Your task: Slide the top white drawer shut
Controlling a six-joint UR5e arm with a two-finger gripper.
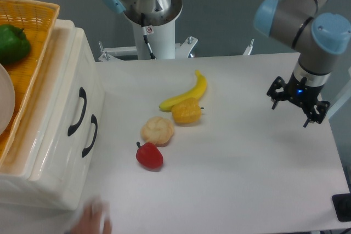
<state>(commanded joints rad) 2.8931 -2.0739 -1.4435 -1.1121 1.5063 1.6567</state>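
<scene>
The white cabinet stands at the left edge of the table. Its top white drawer (66,89) carries a curved black handle (77,111) and sits flush with the lower drawer (82,152), whose handle (90,135) is identical. My gripper (295,109) hangs open over the right side of the table, far from the cabinet, with nothing between its fingers.
A banana (186,92), a yellow fruit (186,112), a beige bun (157,130) and a red pepper (149,155) lie mid-table. An orange basket (38,20) with a green pepper (12,43) sits on the cabinet. A blurred hand (90,220) shows at the bottom edge.
</scene>
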